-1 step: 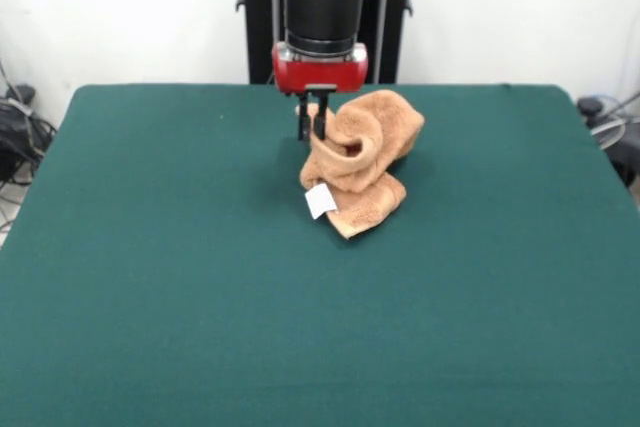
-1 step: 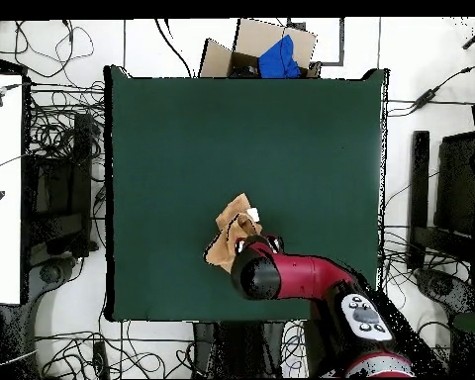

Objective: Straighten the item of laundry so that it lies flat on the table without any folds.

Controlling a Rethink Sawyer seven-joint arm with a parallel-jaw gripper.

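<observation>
Front view: the pincer [image 1: 312,123] is closed on the bunched towel [image 1: 360,159], lifted near the desk [image 1: 150,247] far edge; draw it outward slowly to unroll folds.

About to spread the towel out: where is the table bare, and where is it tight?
Bare: all the table in the front view's foreground, plus both sides of the towel. Tight: the far strip, where the end effector holds the bunched towel up.

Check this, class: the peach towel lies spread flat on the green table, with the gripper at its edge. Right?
Not quite. The front view shows the towel bunched and curled up in a heap, not flat. It is on the green table, with the gripper at its edge.
</observation>
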